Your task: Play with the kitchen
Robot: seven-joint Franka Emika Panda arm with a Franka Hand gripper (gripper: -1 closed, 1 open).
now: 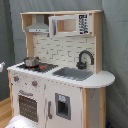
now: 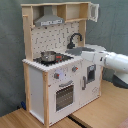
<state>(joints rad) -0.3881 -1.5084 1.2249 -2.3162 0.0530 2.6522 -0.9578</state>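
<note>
The kitchen (image 1: 65, 85) is a tall white and light-wood toy unit, seen in both exterior views. It has a grey hood (image 1: 39, 26), a small microwave (image 1: 70, 25), a black faucet (image 1: 85, 57) over the sink (image 1: 74, 73), a pot (image 1: 31, 61) on the stovetop and a windowed oven door (image 1: 28, 106). In the second exterior view my white arm (image 2: 114, 61) reaches in from the second exterior view's right. The gripper (image 2: 86, 54) hangs at counter height in front of the kitchen (image 2: 50, 80), right of the pot (image 2: 48, 56) and below the faucet (image 2: 75, 39).
The kitchen stands on a wooden table (image 2: 100, 115) with a seam running across it. A grey curtain (image 2: 112, 25) hangs behind. A white shape (image 1: 17, 122) shows at the bottom left of the first exterior view.
</note>
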